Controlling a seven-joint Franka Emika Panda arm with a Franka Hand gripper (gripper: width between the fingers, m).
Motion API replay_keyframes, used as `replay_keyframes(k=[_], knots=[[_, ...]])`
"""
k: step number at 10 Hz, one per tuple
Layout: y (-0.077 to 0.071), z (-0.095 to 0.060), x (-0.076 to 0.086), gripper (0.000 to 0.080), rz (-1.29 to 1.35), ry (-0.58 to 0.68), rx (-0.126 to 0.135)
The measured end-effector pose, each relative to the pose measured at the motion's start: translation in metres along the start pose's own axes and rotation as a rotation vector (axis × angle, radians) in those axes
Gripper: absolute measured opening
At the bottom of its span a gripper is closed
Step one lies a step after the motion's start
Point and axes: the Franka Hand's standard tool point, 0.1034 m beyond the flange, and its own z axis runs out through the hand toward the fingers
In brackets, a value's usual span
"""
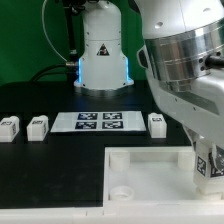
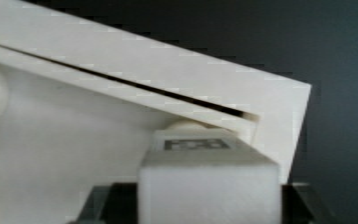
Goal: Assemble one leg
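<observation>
leg (image 1: 210, 166) held at panel (image 1: 150, 157) corner on exterior view's right, tag facing outward, low against panel. gripper (image 2: 197, 200) jaws closed narrow onto leg's flanks, so leg is clamped. Judged: pick-up and carry done; seating into corner socket and release left, and seating can't be confirmed tbh. Shown by exterior view only: three spare legs (image 1: 38, 125) lined up beside marker board (image 1: 88, 121), well apart from panel, plus empty socket (image 1: 120, 193). Shown by wrist view only: finger contact, leg top at panel edge.

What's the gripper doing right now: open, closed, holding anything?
Gripper: closed, holding one leg over a corner of the white panel.
</observation>
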Motion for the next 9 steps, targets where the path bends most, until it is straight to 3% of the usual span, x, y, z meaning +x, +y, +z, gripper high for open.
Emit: replay_keyframes(k=[2, 3, 4, 5, 6, 7, 8, 9], knots=[[-0.0057, 0.0027, -0.0045, 0.0294, 0.316, -0.047, 0.051], [-0.0056, 0.0027, -0.0048, 0.0297, 0.285, -0.046, 0.050], [-0.0054, 0.0031, -0.0047, 0.0420, 0.228, -0.045, 0.051], [-0.0049, 0.0028, -0.0041, 0.0420, 0.159, -0.040, 0.045], [-0.0038, 0.0004, -0.0039, 0.0553, -0.063, -0.023, 0.012], [-0.0078, -0.0049, -0.0052, 0.0629, -0.290, 0.014, -0.017], [-0.0128, -0.0068, -0.0039, 0.0643, -0.374, 0.031, 0.006], [-0.0122, -0.0059, -0.0028, 0.0643, -0.496, 0.032, 0.003]])
